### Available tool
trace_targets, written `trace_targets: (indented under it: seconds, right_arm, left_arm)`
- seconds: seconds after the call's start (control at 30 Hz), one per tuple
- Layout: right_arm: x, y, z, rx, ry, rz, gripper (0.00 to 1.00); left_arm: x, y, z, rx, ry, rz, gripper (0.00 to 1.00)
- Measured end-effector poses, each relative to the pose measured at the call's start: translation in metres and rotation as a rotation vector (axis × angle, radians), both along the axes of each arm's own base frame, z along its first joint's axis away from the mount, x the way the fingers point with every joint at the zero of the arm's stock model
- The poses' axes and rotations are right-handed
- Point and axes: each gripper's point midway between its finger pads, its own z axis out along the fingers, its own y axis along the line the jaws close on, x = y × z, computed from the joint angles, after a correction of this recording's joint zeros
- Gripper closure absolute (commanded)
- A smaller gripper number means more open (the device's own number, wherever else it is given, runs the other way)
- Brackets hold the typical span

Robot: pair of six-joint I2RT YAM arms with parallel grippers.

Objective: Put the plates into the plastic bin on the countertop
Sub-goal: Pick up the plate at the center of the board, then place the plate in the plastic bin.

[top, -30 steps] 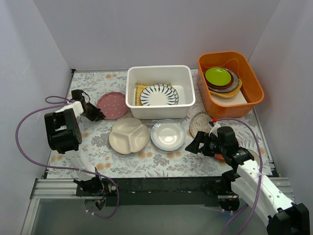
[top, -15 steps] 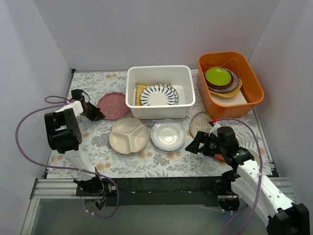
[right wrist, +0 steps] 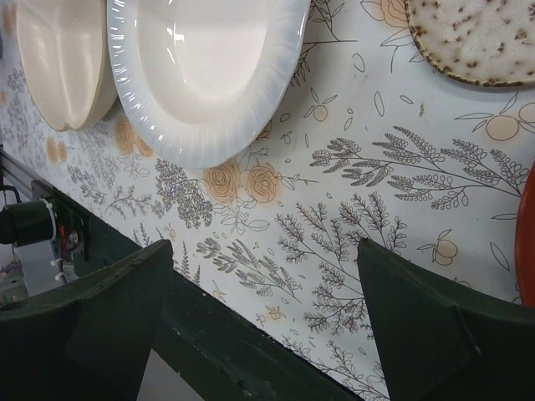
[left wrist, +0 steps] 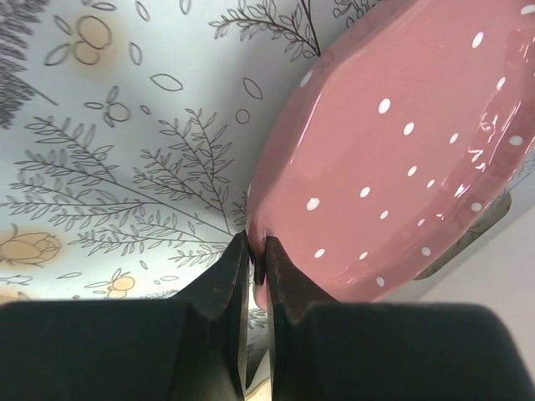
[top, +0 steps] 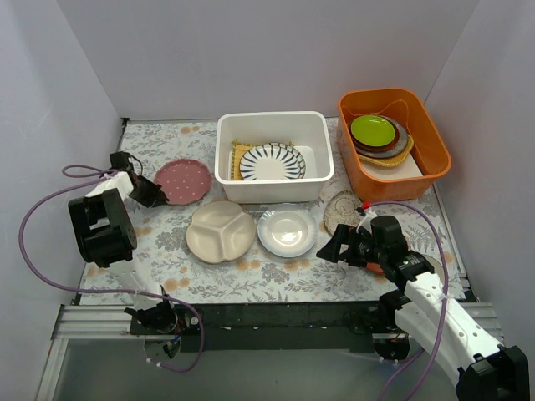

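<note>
My left gripper [top: 157, 195] [left wrist: 257, 261] is shut on the rim of the pink dotted plate [top: 186, 180] [left wrist: 393, 159], which is tilted up off the countertop [top: 276, 271] left of the white plastic bin [top: 272, 118]. A blue-striped plate [top: 272, 161] lies inside the bin. The cream three-section plate [top: 221, 231] [right wrist: 58, 58], glossy white plate [top: 287, 230] [right wrist: 209, 67] and beige lacy plate [top: 343, 209] [right wrist: 476, 38] lie in front of the bin. My right gripper [top: 330, 249] [right wrist: 263, 309] is open and empty, low beside the glossy white plate. A red-brown plate [right wrist: 530, 242] shows at the frame edge.
An orange tub [top: 435, 159] at the back right holds the lime-green and brown stacked dishes [top: 374, 130]. A yellow bamboo mat [top: 241, 151] lies in the bin under the striped plate. Grey walls close in the left, back and right. The table's front edge [right wrist: 209, 351] is near my right gripper.
My left gripper has drawn back to the left with the pink dotted plate and lifted it slightly. The right arm has barely moved.
</note>
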Motion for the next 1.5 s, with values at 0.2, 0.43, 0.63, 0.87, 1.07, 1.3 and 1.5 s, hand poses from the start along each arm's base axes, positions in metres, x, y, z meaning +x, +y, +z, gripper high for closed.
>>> trace_targets:
  seconds: [0.2,0.43,0.63,0.87,1.07,1.3,1.5]
  right_arm:
    - [0.0,0.0,-0.002,-0.004,0.007,0.001,0.02]
    - [0.0,0.0,-0.002,-0.005,0.007,0.002,0.02]
    - [0.0,0.0,-0.002,-0.005,0.005,0.003,0.02]
    - [-0.001,-0.001,-0.002,-0.008,0.01,0.003,0.02]
    - [-0.001,-0.001,-0.002,-0.007,0.008,0.003,0.02]
    - [-0.001,-0.001,0.0,-0.003,-0.003,0.004,0.02]
    - [-0.001,-0.001,0.0,-0.004,-0.003,0.004,0.02]
  left_arm:
    - [-0.004,0.008,0.003,0.014,0.009,0.019,1.0]
    - [-0.01,0.012,0.016,0.032,0.002,0.025,1.0]
    - [-0.011,0.012,0.051,0.053,-0.074,0.035,1.0]
    - [-0.003,0.015,0.107,0.09,-0.209,0.045,1.0]
    - [0.0,0.015,0.136,0.093,-0.279,0.049,1.0]
    - [-0.007,0.01,0.138,0.073,-0.266,0.042,1.0]
    - [-0.013,0.005,0.149,0.062,-0.284,0.031,1.0]
